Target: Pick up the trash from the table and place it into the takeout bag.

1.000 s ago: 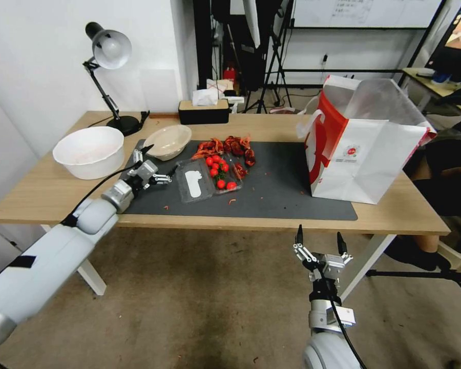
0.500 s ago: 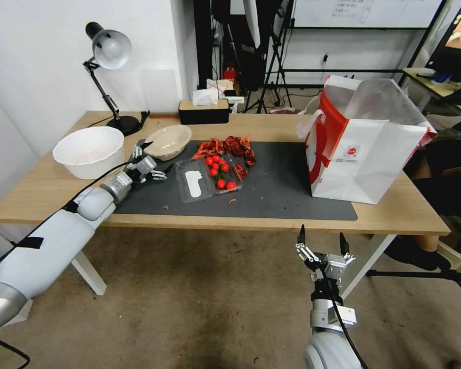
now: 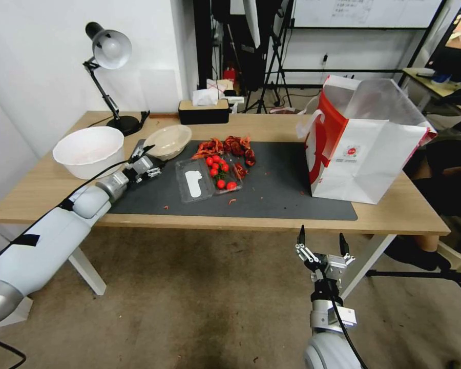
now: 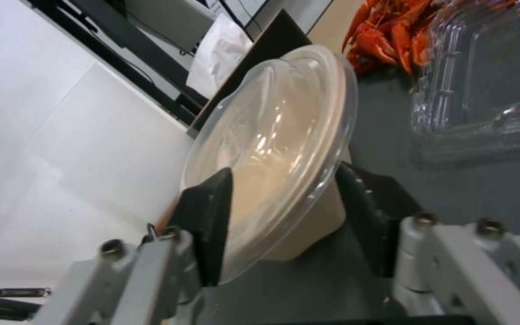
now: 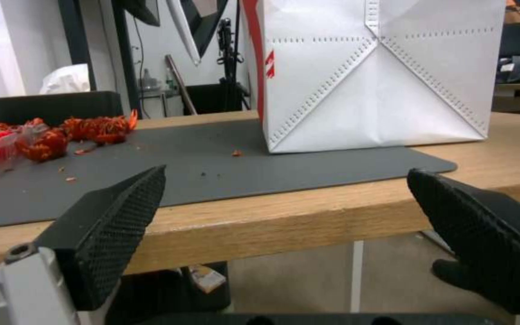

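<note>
A beige shallow bowl (image 3: 168, 141) with a clear lid sits at the mat's far left corner on the table (image 3: 46, 195). My left gripper (image 3: 148, 163) is closing at the bowl's near edge. In the left wrist view the left gripper (image 4: 284, 174) straddles the bowl (image 4: 284, 126), with one black finger (image 4: 209, 216) over the lid and the other outside the wall. The white takeout bag (image 3: 363, 148) with red sides stands open at the right of the mat. Below the table's front edge my right gripper (image 3: 320, 240) hangs open and empty, facing the takeout bag (image 5: 374, 67).
A clear clamshell box (image 3: 207, 177) of cherry tomatoes lies mid-mat, with red crayfish shells (image 3: 225, 146) behind it. A large white bowl (image 3: 89, 151) stands left of the mat. A desk lamp (image 3: 110, 51) and a black tissue box (image 3: 204, 110) line the back edge.
My left gripper has reached farther forward over the mat, up to the beige bowl's near edge. The right arm has hardly moved.
</note>
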Tool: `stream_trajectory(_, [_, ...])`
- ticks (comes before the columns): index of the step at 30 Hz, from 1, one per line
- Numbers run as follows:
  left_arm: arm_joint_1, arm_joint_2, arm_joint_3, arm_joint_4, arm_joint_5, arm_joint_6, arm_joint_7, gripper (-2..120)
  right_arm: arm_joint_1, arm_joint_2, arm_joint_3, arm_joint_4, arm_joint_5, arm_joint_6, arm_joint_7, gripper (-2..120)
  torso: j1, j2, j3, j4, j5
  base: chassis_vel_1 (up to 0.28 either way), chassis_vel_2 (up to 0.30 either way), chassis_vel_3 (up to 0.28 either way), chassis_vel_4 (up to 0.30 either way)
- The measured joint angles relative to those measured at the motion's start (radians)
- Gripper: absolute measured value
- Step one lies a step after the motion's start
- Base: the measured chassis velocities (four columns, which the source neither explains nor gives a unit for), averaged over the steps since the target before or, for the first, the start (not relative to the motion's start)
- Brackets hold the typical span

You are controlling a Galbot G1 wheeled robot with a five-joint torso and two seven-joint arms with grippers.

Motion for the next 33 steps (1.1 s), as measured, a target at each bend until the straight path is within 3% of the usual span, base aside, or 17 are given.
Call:
stream_trajectory(3, [-0.012,0.004,0.006,0.013,0.001,0.000,0.009,27,0.000,0.001,-0.001,0.000,0.000,0.000,0.000,100,0.000,0.000,0.000,-0.0001,0.0000,0.000,0.000,0.000,0.000])
stream_trajectory(11, [-0.014,0.018,0.010,0.024,0.006,0.000,0.023,2,-0.004,0.000,-0.001,0.001,-0.001,0.002,0.000,100,0.000,0.000,0.000,0.0000,0.0000,0.000,0.000,0.000,0.000])
stream_trajectory(33, [-0.027,0.005,-0.013,0.030,0.030,-0.033,0.022,0,-0.009,0.003,-0.002,0.001,-0.006,0.007,0.001,100,0.000,0.000,0.000,-0.0001,-0.0002,0.000,0.000,0.000,0.000])
